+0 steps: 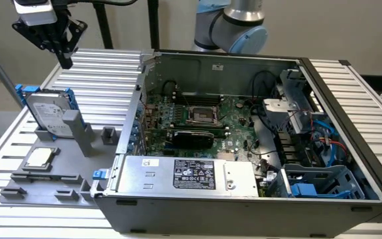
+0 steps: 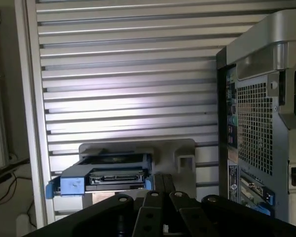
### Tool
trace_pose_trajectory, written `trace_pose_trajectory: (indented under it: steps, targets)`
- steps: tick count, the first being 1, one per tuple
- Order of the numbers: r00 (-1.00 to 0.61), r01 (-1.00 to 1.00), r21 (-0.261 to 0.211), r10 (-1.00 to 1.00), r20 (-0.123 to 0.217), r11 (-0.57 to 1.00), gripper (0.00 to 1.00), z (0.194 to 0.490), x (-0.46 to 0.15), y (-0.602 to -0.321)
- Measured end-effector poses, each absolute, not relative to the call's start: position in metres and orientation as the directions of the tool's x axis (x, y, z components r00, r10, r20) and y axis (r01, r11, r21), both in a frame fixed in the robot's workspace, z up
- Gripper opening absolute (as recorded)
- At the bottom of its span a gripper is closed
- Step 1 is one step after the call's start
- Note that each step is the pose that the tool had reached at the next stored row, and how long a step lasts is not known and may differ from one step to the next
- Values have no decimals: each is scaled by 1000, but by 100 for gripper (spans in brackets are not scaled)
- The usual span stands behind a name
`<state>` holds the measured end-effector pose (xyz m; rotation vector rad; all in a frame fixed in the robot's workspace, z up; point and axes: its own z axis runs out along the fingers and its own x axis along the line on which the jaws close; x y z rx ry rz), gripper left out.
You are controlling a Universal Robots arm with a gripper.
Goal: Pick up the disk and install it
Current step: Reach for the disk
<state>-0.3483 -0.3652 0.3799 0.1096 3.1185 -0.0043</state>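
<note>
The gripper [image 1: 65, 62] is pressed together, holding nothing, above the disk [image 1: 48, 112], which is stood upright in the grey holder [image 1: 71, 172]. A blue cage [image 1: 324, 180] is seen inside the open computer case [image 1: 244, 219].

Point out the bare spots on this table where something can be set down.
Free: the table slats beyond the disk, from under the gripper to the computer case; also the strip along the case on the exterior view's right. Crowded: the grey fixture holding the disk and the chip, and the case's inside.
</note>
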Motion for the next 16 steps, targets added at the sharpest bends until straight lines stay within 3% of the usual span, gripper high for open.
trace_pose_trajectory:
  steps: [16]
  targets:
    - [-997,70,-9,70,-21,998,11,372,-421,-365]
